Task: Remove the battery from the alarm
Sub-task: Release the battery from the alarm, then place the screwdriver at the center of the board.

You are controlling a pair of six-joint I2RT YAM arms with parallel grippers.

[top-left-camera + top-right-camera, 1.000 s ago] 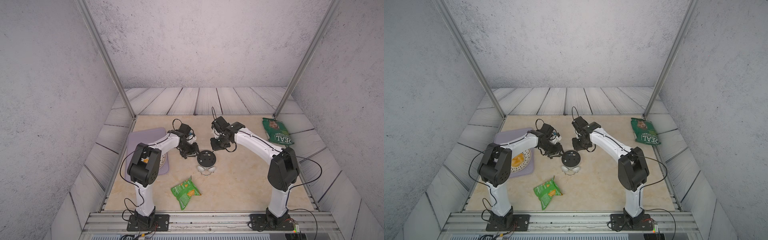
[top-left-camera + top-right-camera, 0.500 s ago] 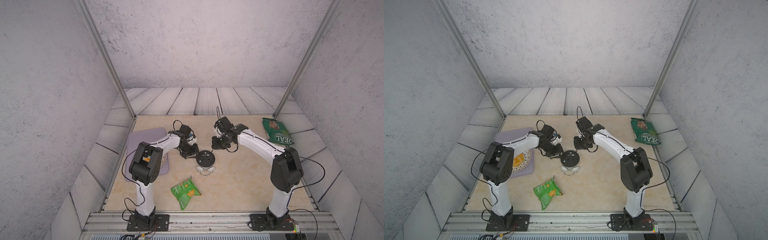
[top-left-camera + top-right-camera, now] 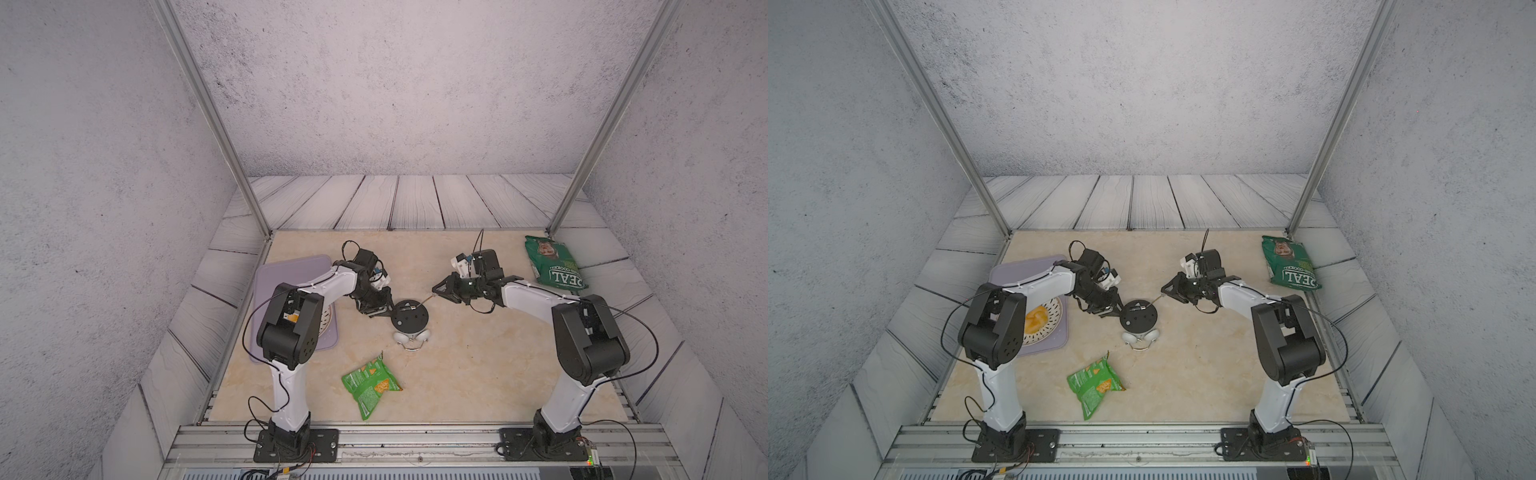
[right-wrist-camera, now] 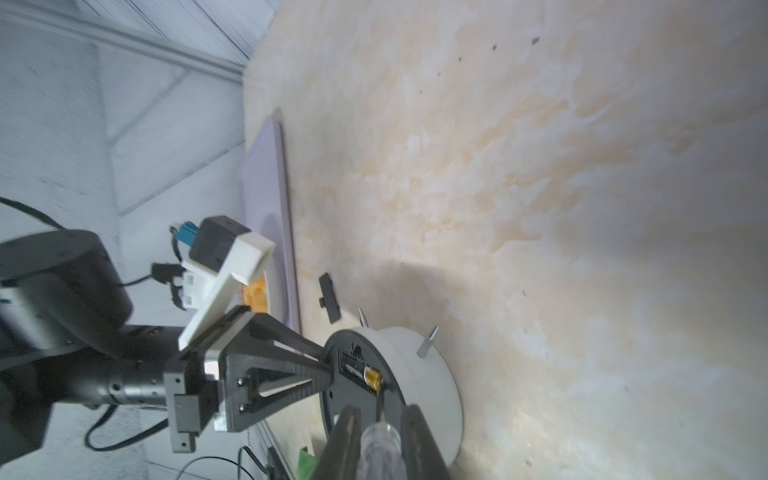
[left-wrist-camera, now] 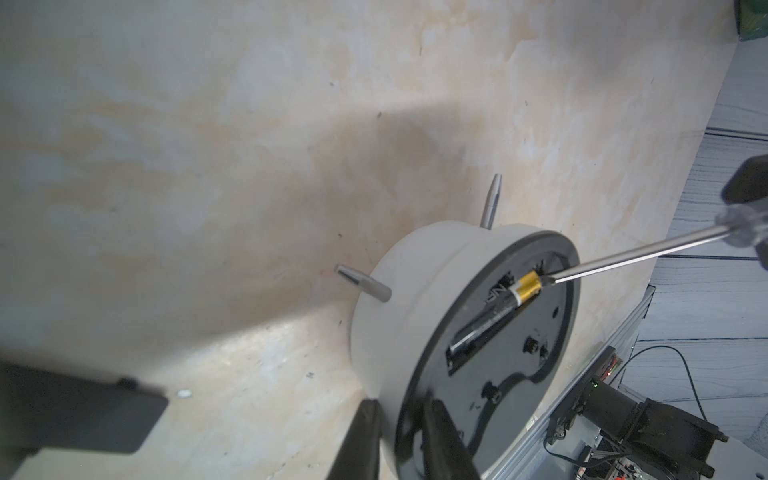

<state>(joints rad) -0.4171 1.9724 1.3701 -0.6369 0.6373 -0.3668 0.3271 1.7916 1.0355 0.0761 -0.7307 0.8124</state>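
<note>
The battery (image 5: pixel 494 309) lies in its slot in the black back of the alarm (image 5: pixel 395 316), and its gold end looks slightly raised from the slot. You can see the same in the right wrist view, where the battery (image 4: pixel 360 370) sits near the back's rim. The alarm (image 3: pixel 411 321) lies face down on the desk (image 3: pixel 478 357), back panel up, with its bells and handle toward the arms' bases.

The tip of the screwdriver (image 5: pixel 640 253) touches the battery's gold end. Your right hand (image 4: pixel 380 415) is clamped on the screwdriver's clear handle and holds it slanting down to the alarm (image 3: pixel 1139 319).

Your left hand (image 5: pixel 401 419) straddles the alarm's rim, one finger by the white side and one over the black back. You cannot tell from these views whether it presses tight.

A small black piece (image 4: pixel 329 297) lies flat on the desk just beside the alarm. Past it is a purple tray (image 3: pixel 291 268) carrying a plate (image 3: pixel 1055 318). A light green snack bag (image 3: pixel 370 382) lies nearer the bases. A dark green bag (image 3: pixel 552 266) lies well apart, at the far right of the desk.
</note>
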